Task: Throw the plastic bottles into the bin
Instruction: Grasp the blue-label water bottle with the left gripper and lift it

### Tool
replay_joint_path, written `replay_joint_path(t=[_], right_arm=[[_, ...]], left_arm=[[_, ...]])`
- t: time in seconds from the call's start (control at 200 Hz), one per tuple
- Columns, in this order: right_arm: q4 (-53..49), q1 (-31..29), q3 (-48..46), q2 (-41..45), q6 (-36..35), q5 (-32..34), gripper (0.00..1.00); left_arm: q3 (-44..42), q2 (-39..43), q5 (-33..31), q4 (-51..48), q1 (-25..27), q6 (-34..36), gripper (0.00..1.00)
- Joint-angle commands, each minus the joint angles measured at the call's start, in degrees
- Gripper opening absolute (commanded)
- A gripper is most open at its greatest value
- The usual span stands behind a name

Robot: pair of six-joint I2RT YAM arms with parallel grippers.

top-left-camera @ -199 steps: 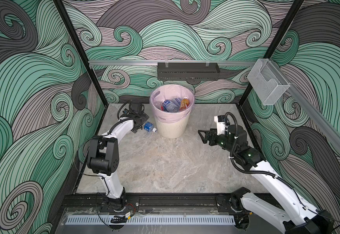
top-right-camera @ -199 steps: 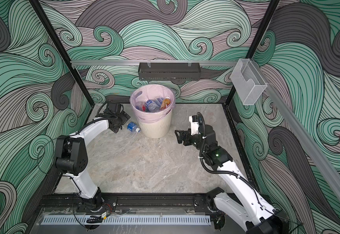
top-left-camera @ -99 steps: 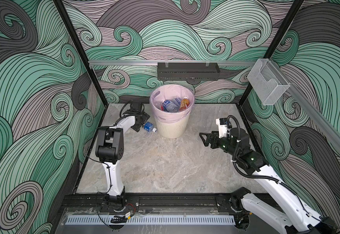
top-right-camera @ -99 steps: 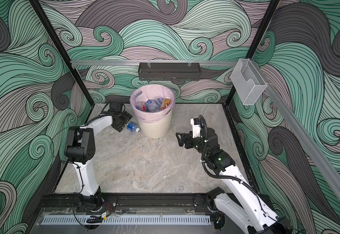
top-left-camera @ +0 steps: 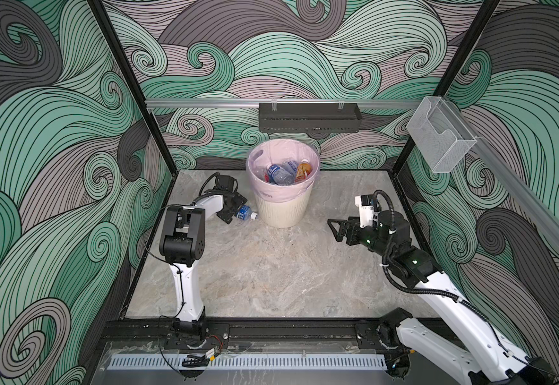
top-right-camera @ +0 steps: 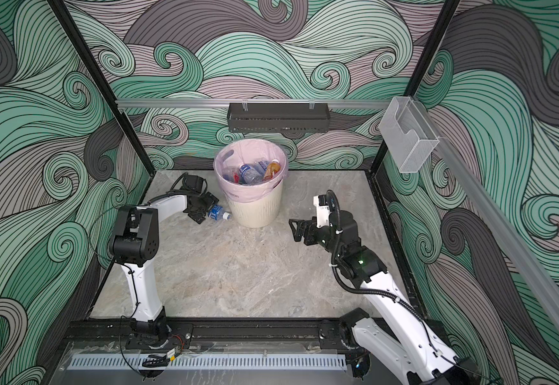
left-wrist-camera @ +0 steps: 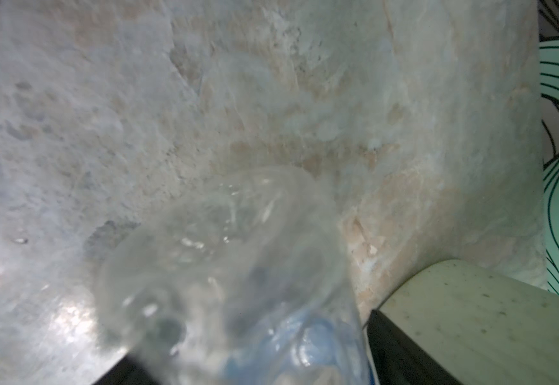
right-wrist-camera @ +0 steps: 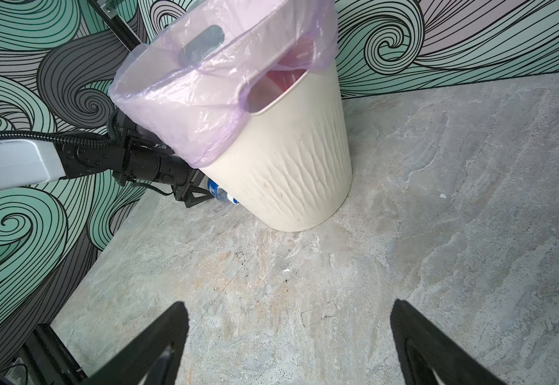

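Left hand (top-left-camera: 233, 209) is down low on the grey marbled bench (top-left-camera: 271, 273), at the foot of the round cream-white ribbed plastic bin (top-left-camera: 283, 213) lined with a pale pink bag. Its jaws stand either side of the base end of a small clear plastic bottle with a blue label and white cap (top-left-camera: 246, 212).

The bottle lies on its side on the bench, cap end towards the bin wall. Touching it or just short, can't tell. In the left wrist view the bottle (left-wrist-camera: 231, 273) fills the space between the jaws, blurred. The hand has not clenched on it yet, only brackets it.

Right hand (top-left-camera: 338, 230) hovers over bare bench on the bin's other side, well apart from it. Jaws are spread wide, nothing between them.

The bin already holds a heap of plastic bottles (top-left-camera: 281, 175), mostly clear with blue labels, one orange. No other loose bottle in sight.

Step in hand, as I read it: picking up the last loose bottle.

Next move calls for:
- A firm close on the bottle's body.
- A lift well above the tall rim, then a swing over the opening before letting go.

The bottle is round and light, so it may roll or squirt out against the bin wall. The arm works close in, so it could nudge the bin or snag the bag's overhang.
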State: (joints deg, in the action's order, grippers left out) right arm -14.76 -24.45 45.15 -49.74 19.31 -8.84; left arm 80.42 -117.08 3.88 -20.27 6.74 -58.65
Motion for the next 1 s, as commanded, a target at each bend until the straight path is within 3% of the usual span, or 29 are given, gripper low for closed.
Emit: replay_joint_path(t=[0.0, 0.37, 0.625, 0.801, 0.996], right_arm=[[0.09, 0.23, -0.76, 0.74, 0.20, 0.70, 0.95], [1.40, 0.19, -0.36, -1.24, 0.55, -0.34, 0.96], [1.23, 0.19, -0.36, -1.59, 0.55, -0.25, 0.96], [1.82, 0.21, -0.58, -2.06, 0.79, -0.21, 0.96], [2.62, 0.19, -0.32, -3.41, 1.12, -0.97, 0.96]], left_arm=[[-4.40, 1.76, 0.48, 0.26, -0.68, 1.45, 0.84], [-13.18, 8.40, -1.24, -0.05, -1.56, 6.53, 0.69], [-14.79, 12.37, -1.72, -1.63, -1.73, 8.91, 0.61], [-14.70, 16.50, -1.20, -3.83, -1.73, 12.83, 0.44], [-14.98, 23.05, -3.50, -8.67, -1.73, 20.98, 0.43]])
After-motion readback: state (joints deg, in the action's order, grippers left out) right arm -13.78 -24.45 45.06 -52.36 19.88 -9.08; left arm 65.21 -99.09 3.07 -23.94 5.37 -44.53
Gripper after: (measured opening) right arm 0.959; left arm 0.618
